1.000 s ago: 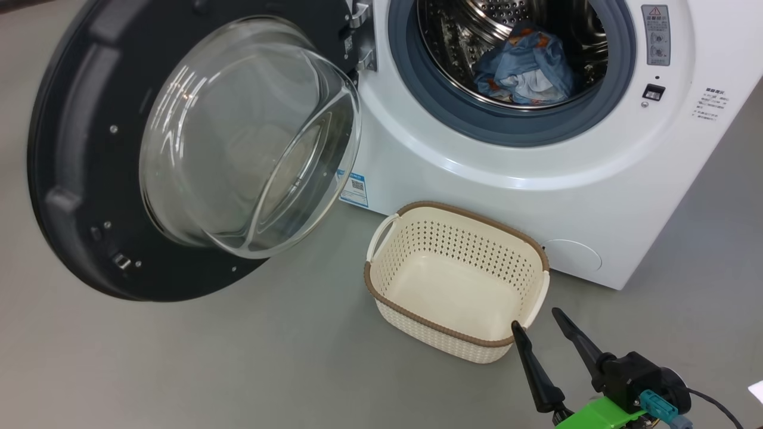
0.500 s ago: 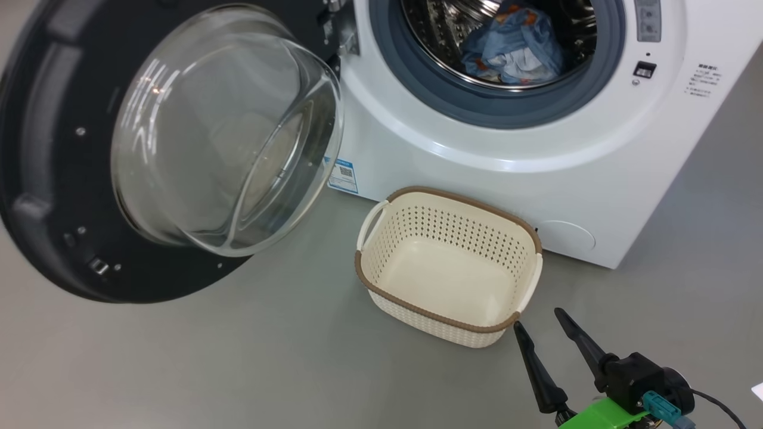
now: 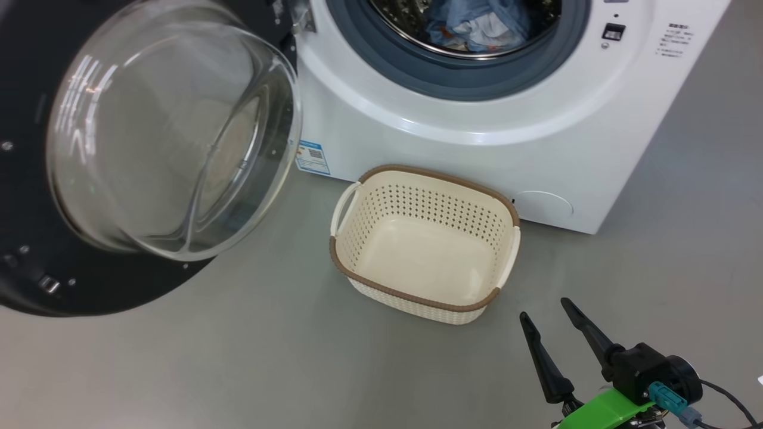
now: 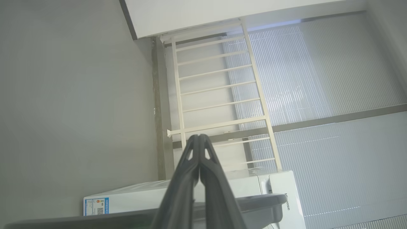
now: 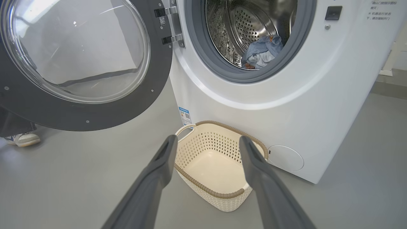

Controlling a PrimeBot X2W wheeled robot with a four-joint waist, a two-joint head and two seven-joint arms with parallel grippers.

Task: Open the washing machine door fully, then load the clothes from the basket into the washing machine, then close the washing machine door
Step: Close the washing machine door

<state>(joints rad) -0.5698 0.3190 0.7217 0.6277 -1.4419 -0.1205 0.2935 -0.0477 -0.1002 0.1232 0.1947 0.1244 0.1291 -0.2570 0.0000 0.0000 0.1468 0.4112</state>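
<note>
A white front-loading washing machine (image 3: 477, 149) stands on a grey floor (image 3: 268, 357), seen from above and in front. The washing machine door (image 3: 36, 292) is swung wide open on the machine's left side, its dark grey inner face turned outward and its clear glass bowl window (image 3: 161, 131) bulging toward the viewer. Inside the machine, past the grey-blue gasket (image 3: 465, 83), the clothes (image 3: 477, 24) lie in a heap at the bottom of the steel drum (image 5: 251, 25): light blue fabric with orange-brown marks and a paler patch showing among the folds. A small blue label (image 3: 313, 158) sits low on the machine's front, at its left corner.

The basket (image 3: 417, 298), cream with a brown rim, stands empty on the floor just in front of the machine, below the drum opening and close to the front panel.

The right claw (image 3: 544, 308) hangs in front of the machine, farther out than the basket and near the basket's front right corner without touching it; its two dark fingers are spread wide apart and hold nothing. The left claw (image 4: 199, 137) has its fingers pressed tight together with nothing between them, pointing past the left side of the machine toward a white railing (image 4: 219, 95).

In the right wrist view a person's shoe (image 5: 22, 139) rests on the floor left of the machine, beyond the open door
</note>
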